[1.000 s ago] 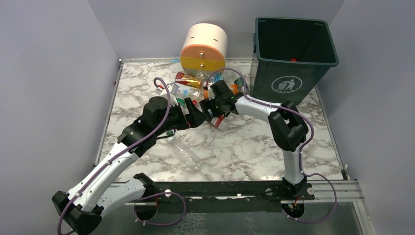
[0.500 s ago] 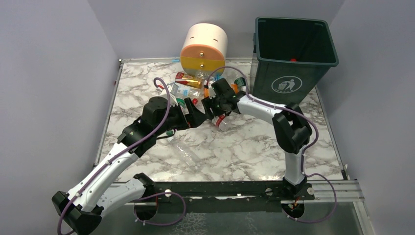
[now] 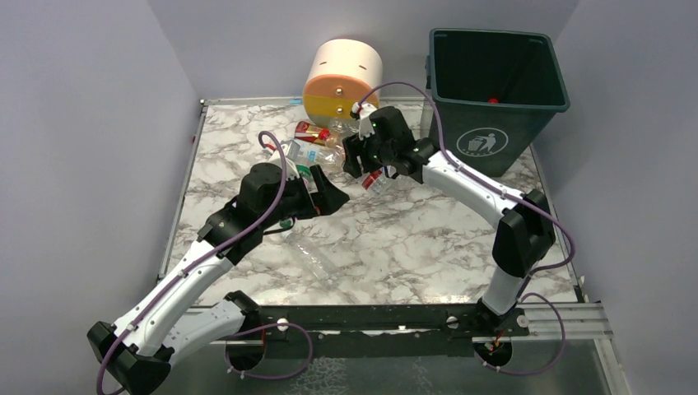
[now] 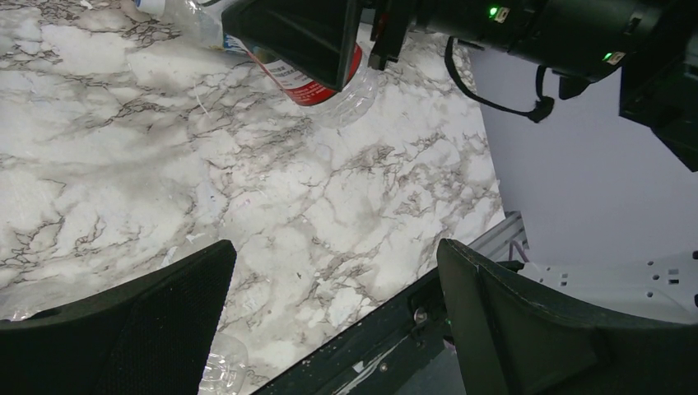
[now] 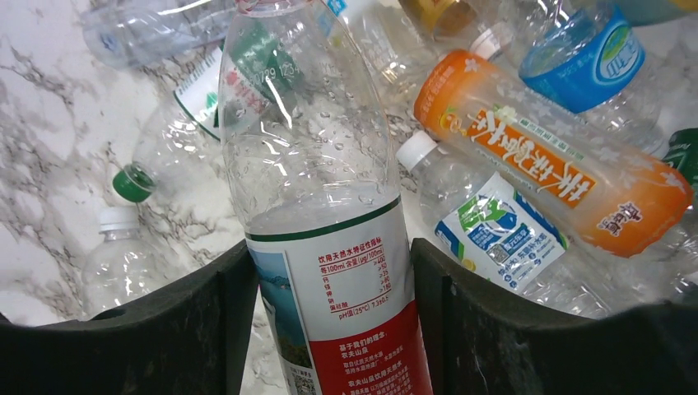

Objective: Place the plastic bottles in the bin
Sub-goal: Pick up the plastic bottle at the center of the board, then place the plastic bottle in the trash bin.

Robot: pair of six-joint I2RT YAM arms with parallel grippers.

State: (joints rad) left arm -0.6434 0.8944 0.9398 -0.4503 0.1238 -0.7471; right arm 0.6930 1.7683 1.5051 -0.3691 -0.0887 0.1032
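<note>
My right gripper (image 3: 367, 164) is shut on a clear bottle with a red and white label (image 5: 329, 247) and holds it lifted above the pile of bottles (image 3: 314, 146). This held bottle also shows in the left wrist view (image 4: 317, 78). Under it lie an orange bottle (image 5: 543, 156), a blue-labelled bottle (image 5: 593, 58) and a green-capped bottle (image 5: 136, 183). The dark green bin (image 3: 486, 144) stands at the back right, to the right of the gripper. My left gripper (image 3: 336, 196) is open and empty over bare marble (image 4: 333, 304).
A cream and orange round drawer unit (image 3: 342, 78) stands behind the pile. A clear bottle (image 3: 317, 259) lies on the marble table in front of my left gripper; its end shows in the left wrist view (image 4: 222, 370). Purple walls close in both sides.
My right gripper has risen with the red-labelled bottle. The left arm has not moved.
</note>
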